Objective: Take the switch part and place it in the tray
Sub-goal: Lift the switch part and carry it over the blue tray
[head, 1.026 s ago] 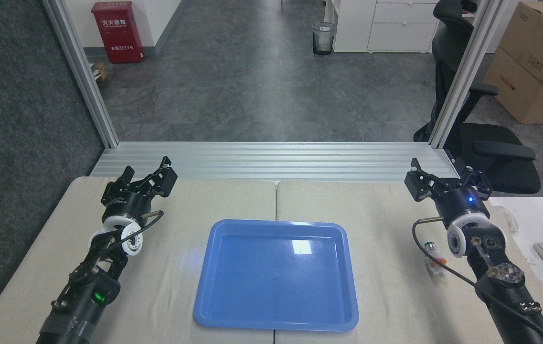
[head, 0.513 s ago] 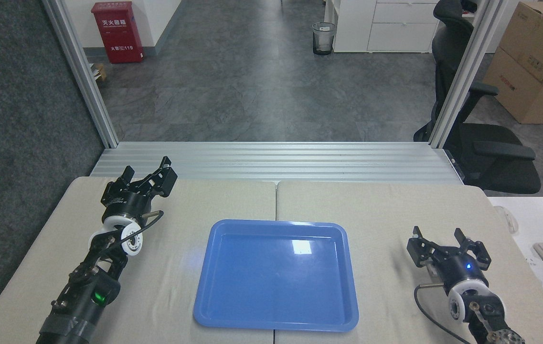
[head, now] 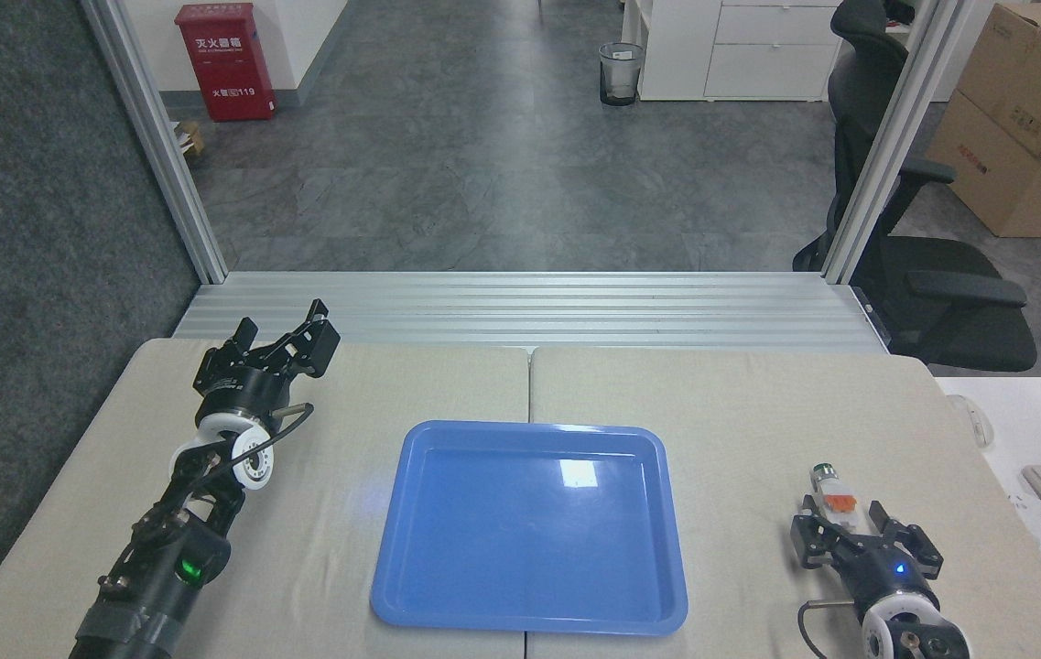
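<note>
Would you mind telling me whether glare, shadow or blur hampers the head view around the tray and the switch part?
Head view: a white window-shaped glare patch sits on the tray, right of its centre; the switch part is sharp and evenly lit, between the right gripper's jaws; shadows on the table are faint; no motion blur shows.

The left gripper [head: 287,340] reaches forward from a long black arm, jaws spread apart with nothing between them. The right gripper [head: 861,533] sits low, only its wrist showing behind it, jaws closing and pointing forward, the switch part between the fingertips.
</note>
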You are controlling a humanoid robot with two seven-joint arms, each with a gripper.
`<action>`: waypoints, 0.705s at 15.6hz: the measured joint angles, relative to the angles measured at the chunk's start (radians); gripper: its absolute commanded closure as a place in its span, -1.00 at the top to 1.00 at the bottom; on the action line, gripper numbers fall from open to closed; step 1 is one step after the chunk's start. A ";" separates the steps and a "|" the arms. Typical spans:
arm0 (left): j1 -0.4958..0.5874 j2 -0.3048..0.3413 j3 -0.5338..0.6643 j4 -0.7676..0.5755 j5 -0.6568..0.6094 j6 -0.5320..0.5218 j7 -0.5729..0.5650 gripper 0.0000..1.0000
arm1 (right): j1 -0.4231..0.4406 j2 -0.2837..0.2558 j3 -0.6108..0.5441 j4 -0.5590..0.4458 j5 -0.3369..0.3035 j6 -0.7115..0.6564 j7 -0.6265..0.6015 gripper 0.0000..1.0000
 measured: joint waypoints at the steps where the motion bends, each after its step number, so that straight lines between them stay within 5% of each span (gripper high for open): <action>1: 0.000 0.000 0.000 0.000 0.000 0.000 0.000 1.00 | -0.006 0.002 -0.002 0.006 0.000 0.002 0.000 -0.93; 7: 0.000 0.000 0.000 0.000 0.000 0.000 0.000 1.00 | -0.075 0.011 -0.022 -0.019 -0.005 0.037 -0.001 -1.00; 11: 0.000 0.000 0.000 0.000 0.000 0.000 0.000 1.00 | -0.181 0.050 0.004 -0.128 0.003 0.035 0.003 -1.00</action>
